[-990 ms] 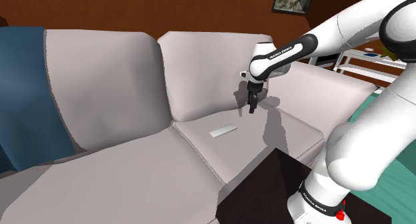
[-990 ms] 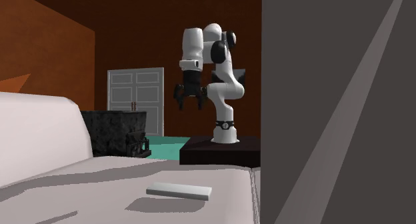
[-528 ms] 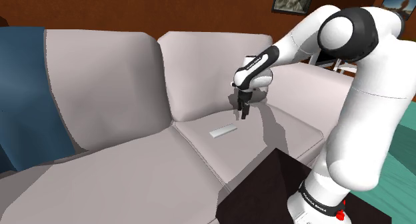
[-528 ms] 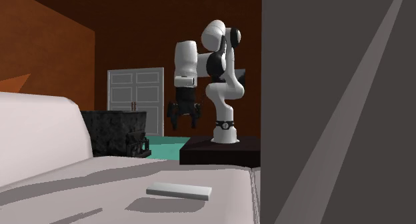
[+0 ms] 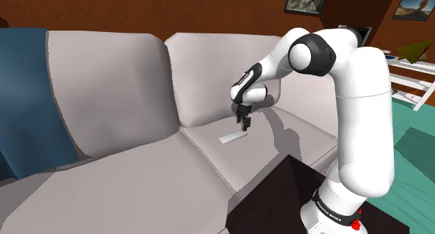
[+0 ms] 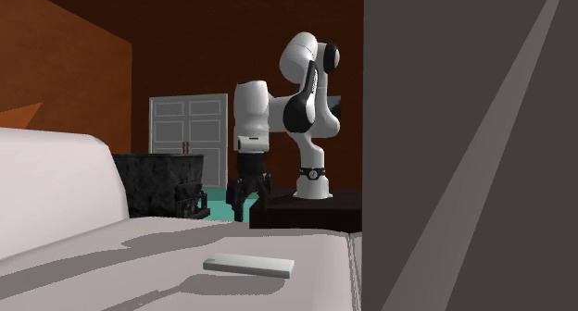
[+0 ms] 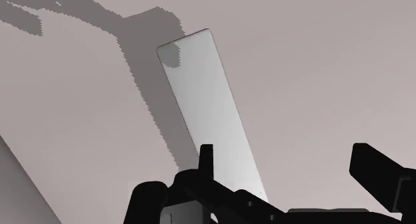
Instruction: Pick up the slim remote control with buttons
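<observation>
A slim remote (image 5: 233, 136), drawn plain pale grey, lies flat on the sofa seat (image 5: 139, 173); in the wrist view the end nearest the gripper (image 7: 287, 163) is hidden behind its black fingers (image 7: 207, 166). In the shoulder view the gripper hangs just above the remote's right end, released (fingers apart, clasping nothing). Lettering on the arm's base ring (image 5: 327, 208) reads "FRANKA EMIKA".

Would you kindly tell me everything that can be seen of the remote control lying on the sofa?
The remote control is a slim, flat, long slab with rounded corners, drawn plain pale grey; no buttons show on its face. It lies flat on the sofa's light seat cushion, which is all that touches it, near the seam between two cushions. A shadow falls over its far end. The gripper hovers open just above its near end and does not hold it.
</observation>
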Motion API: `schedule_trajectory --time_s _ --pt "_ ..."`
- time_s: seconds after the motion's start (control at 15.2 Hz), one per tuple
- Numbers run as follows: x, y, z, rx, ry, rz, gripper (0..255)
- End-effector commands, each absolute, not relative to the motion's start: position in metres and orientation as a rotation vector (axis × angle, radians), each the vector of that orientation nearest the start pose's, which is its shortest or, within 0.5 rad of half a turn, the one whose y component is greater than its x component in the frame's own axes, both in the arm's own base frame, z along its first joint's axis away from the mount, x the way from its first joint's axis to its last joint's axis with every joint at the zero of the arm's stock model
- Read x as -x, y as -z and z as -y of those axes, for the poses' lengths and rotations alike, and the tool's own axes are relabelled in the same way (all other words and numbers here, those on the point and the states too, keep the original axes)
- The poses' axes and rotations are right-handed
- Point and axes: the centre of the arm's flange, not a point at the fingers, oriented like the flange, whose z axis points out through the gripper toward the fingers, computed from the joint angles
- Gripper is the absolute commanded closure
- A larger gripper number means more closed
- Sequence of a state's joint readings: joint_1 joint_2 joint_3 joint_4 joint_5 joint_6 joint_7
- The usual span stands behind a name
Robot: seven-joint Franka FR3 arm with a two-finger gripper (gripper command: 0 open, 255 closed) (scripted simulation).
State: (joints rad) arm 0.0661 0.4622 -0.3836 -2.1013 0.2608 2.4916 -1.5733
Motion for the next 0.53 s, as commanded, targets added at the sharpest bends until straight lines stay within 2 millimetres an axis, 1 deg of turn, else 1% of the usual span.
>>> schedule_trajectory --time_s 0.0,0.26,0.46 --pt "-0.563 -0.184 0.181 2.636 -0.037 1.676 0" --pt "-0.591 -0.143 0.176 2.544 -0.035 1.797 0" --pt "-0.591 -0.127 0.176 2.544 -0.035 1.797 0"
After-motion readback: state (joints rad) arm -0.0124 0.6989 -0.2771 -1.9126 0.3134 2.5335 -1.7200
